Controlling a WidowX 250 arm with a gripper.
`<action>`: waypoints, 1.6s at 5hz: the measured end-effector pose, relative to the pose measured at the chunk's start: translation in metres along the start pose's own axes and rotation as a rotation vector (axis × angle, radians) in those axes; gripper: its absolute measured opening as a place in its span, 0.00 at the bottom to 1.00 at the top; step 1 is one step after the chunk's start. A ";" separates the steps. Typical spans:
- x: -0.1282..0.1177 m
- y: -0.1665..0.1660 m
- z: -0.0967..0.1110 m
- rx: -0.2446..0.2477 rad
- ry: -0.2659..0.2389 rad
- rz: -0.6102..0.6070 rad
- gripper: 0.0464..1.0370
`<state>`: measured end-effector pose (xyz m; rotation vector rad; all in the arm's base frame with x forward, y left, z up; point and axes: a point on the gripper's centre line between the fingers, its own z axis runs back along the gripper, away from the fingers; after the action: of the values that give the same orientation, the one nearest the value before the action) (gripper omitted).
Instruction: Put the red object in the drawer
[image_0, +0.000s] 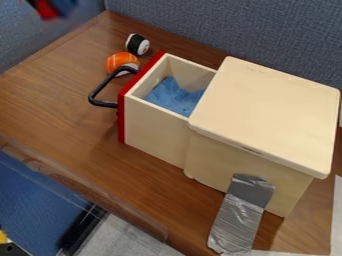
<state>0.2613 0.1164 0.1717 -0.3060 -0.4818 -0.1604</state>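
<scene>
At the view's top left edge you had the gripper, a dark blur beside the red object, also blurred; you could not tell whether its jaws were apart, together or clamped on it. The red object was outside your open drawer, which held blue cloth. Near the drawer's black handle, 2 toys, an orange-and-white toy and a black-and-white toy, lay on your worktop.
</scene>
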 end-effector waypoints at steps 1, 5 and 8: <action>-0.003 -0.030 -0.027 -0.011 0.029 -0.051 0.74; 0.032 -0.112 -0.075 -0.068 0.040 -0.070 0.74; 0.058 -0.062 -0.128 0.007 0.057 0.004 0.74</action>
<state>0.3530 0.0121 0.1069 -0.2945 -0.4248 -0.1633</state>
